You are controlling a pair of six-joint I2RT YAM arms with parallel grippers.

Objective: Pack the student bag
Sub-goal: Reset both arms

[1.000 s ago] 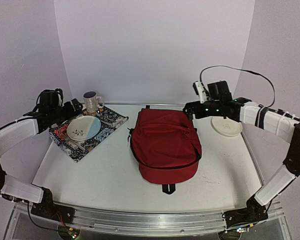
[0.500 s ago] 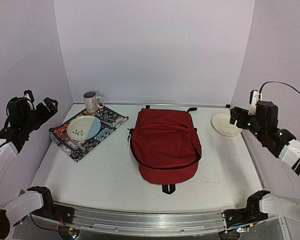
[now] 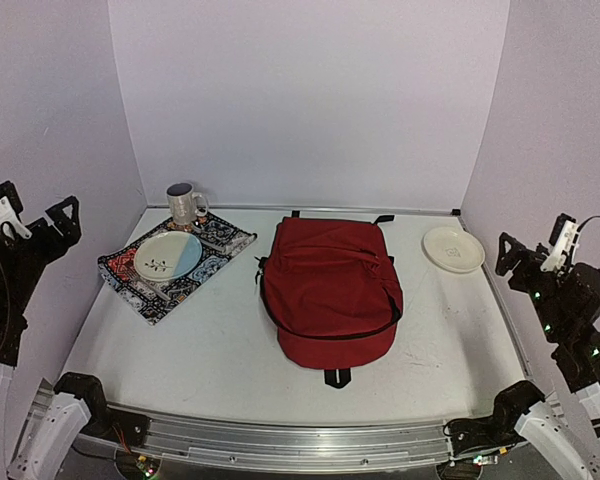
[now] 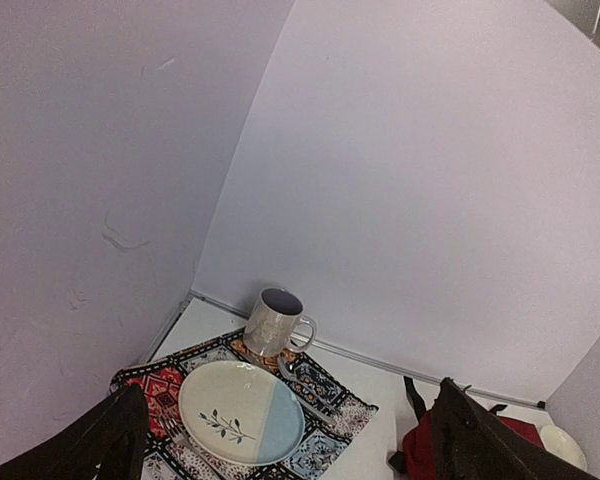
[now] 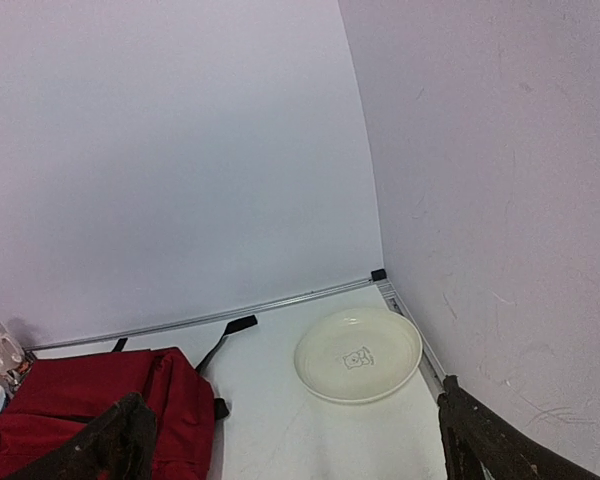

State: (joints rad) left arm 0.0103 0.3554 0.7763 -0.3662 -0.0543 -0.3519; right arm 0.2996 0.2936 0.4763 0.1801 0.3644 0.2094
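The student bag (image 3: 330, 290), a dark red backpack with black straps, lies flat and zipped shut in the middle of the table. Its corner shows in the left wrist view (image 4: 416, 455), and its top shows in the right wrist view (image 5: 70, 400). My left gripper (image 3: 37, 205) is open and empty, held high by the left wall, well away from the bag; it also shows in its wrist view (image 4: 290, 445). My right gripper (image 3: 540, 262) is open and empty, raised by the right wall; it also shows in its wrist view (image 5: 305, 445).
A patterned placemat (image 3: 220, 240) at the back left bears a cream and blue plate (image 3: 167, 256), a grey mug (image 3: 185, 205) and cutlery (image 4: 315, 385). A cream plate (image 3: 453, 249) lies at the back right near the wall. White walls enclose three sides.
Both arms have drawn back from over the table toward the side walls and the near edge. The bag and dishes have not moved.
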